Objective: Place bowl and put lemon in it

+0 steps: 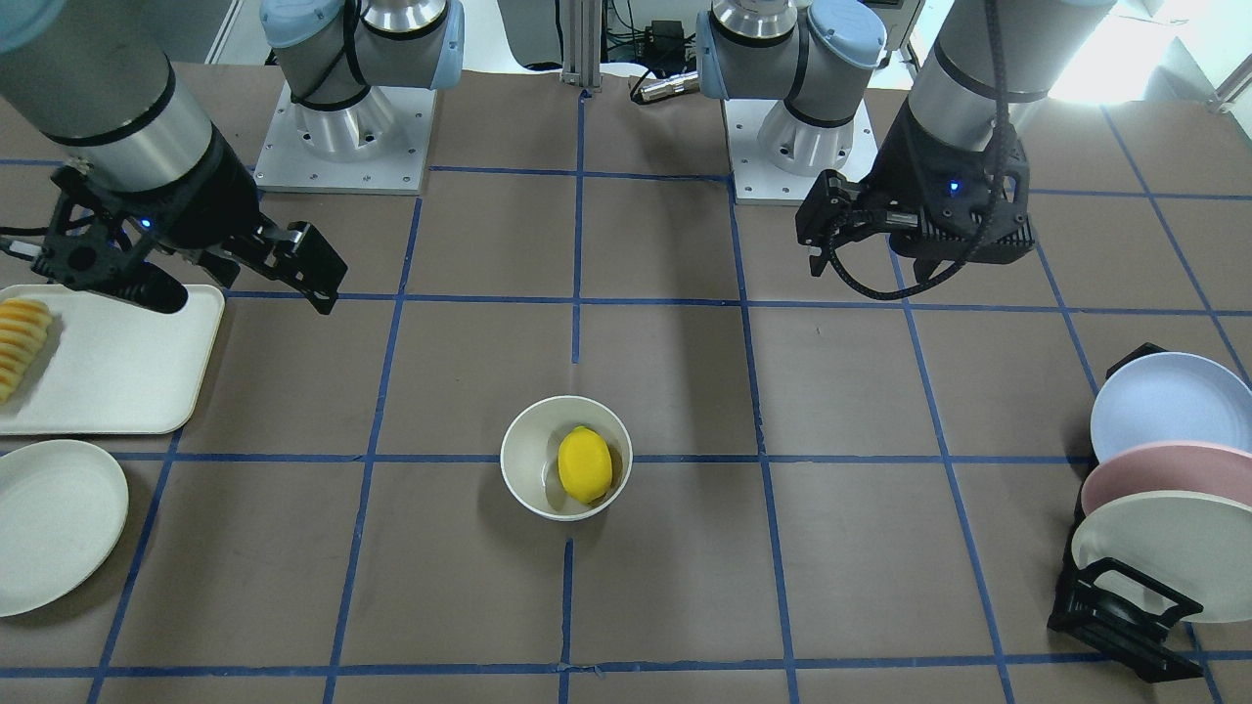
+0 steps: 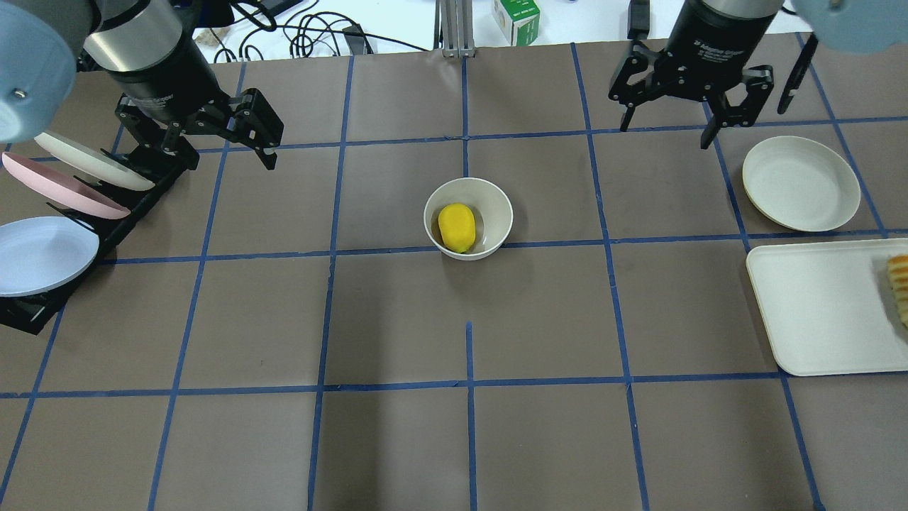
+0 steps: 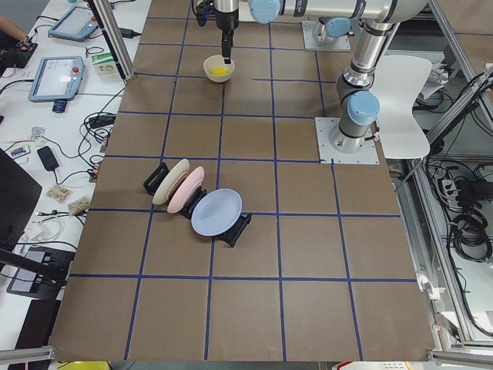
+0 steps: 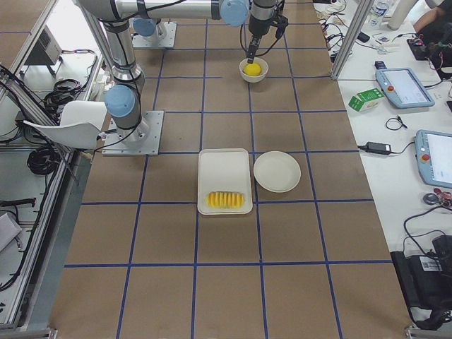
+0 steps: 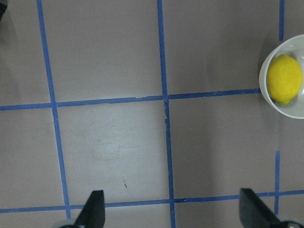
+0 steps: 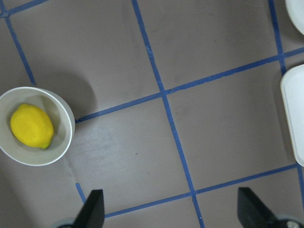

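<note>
The off-white bowl (image 2: 498,207) stands upright near the table's middle, beside a blue tape line. The yellow lemon (image 2: 456,226) lies inside it. Both also show in the front-facing view, the bowl (image 1: 518,442) and the lemon (image 1: 585,465). My left gripper (image 2: 227,152) is open and empty, raised well to the bowl's left near the plate rack. Its wrist view shows the bowl (image 5: 268,97) and lemon (image 5: 284,79) at the right edge. My right gripper (image 2: 667,133) is open and empty, raised well to the bowl's right. Its wrist view shows the bowl (image 6: 64,135) and lemon (image 6: 31,126) at the left.
A black rack (image 2: 135,206) holds white, pink and blue plates at the table's left. A flat white plate (image 2: 800,183) and a white tray (image 2: 816,312) with a yellow-orange ridged bread roll lie at the right. Both arm bases stand at the robot's side of the table.
</note>
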`<state>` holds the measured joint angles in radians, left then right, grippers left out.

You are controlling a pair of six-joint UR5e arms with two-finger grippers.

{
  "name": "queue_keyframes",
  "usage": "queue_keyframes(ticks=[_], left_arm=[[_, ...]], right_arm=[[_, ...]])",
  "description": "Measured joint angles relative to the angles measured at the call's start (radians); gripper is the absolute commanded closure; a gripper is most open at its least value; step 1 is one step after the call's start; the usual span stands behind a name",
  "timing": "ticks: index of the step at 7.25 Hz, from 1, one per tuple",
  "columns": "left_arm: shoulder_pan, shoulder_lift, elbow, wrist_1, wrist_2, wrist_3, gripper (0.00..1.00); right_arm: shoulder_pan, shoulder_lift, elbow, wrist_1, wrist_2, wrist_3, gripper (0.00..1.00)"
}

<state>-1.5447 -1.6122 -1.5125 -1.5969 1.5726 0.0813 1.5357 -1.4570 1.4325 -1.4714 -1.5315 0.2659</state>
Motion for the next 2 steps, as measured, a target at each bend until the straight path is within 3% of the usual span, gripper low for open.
queue_keyframes(ticks=[2], left_arm=[[0.0, 0.0, 0.0, 0.0, 0.001, 0.0, 0.0]], right_arm=[[-0.004, -0.041, 0.044, 0.024, -0.035, -0.003, 0.0]])
